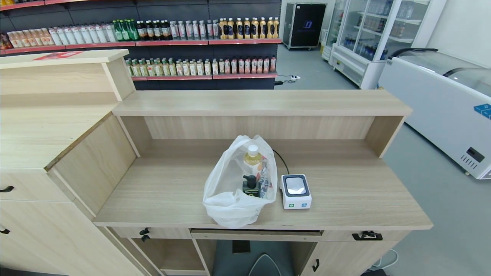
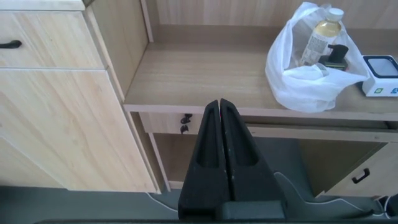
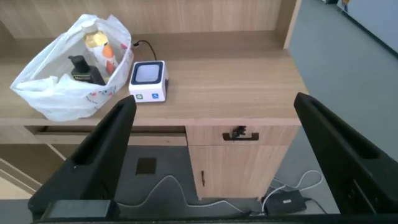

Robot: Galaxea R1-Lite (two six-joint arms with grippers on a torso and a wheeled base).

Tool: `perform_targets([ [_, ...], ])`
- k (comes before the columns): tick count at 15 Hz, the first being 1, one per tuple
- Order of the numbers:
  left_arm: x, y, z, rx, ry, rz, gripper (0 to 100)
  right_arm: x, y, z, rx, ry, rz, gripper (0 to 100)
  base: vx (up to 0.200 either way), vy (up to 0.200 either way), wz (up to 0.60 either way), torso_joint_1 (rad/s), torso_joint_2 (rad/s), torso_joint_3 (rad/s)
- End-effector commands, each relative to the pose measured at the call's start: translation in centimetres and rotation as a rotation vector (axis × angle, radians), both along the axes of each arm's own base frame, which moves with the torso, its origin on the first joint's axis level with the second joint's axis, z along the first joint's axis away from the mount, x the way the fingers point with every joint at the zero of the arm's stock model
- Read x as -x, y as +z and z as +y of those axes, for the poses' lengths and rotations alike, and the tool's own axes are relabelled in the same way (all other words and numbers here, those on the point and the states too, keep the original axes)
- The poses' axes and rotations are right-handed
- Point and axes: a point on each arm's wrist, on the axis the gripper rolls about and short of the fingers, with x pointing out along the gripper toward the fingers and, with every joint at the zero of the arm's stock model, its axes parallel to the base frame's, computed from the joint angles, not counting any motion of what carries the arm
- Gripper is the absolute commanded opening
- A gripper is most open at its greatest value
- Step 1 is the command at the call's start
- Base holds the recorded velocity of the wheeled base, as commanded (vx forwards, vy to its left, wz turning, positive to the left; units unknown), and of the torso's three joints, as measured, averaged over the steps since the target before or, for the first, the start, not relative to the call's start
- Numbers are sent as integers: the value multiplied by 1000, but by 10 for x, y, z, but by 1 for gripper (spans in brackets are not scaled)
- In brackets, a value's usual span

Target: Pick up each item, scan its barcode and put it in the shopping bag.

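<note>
Shopping bag [image 1: 230, 209]: translucent white. Bottle [image 1: 252, 156] inside it: pale yellow contents, white cap, label partly orange-red. Pump bottle [image 1: 251, 185]: black. Scanner [image 1: 295, 191]: white casing, grey window, one green and one blue mark. Scanner cable [image 1: 282, 161]: black. Counter [image 1: 345, 191]: light wood grain.

One bag [image 1: 226, 209], two bottles [image 1: 252, 157], one scanner [image 1: 295, 190].

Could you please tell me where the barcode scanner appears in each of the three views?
Head view: barcode scanner on the counter, just right of the shopping bag.
Left wrist view: scanner past the bag, at the picture's edge.
Right wrist view: scanner on the counter beside the bag.
Shared landmark: the white shopping bag.
</note>
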Motion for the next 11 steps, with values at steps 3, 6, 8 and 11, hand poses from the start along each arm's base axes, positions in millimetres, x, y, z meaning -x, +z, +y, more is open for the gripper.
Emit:
perform_targets([
  [3,0,0,0,0,1,0,0,1,-1,0,-1,0,-14,100,0,0,0,0,0,0],
  [6,0,0,0,0,1,0,0,1,-1,0,-1,-2,-14,100,0,0,0,0,0,0],
  [8,0,0,0,0,1,0,0,1,-1,0,-1,0,-14,100,0,0,0,0,0,0],
  [11,0,0,0,0,1,0,0,1,-1,0,1,0,-14,100,0,0,0,0,0,0],
])
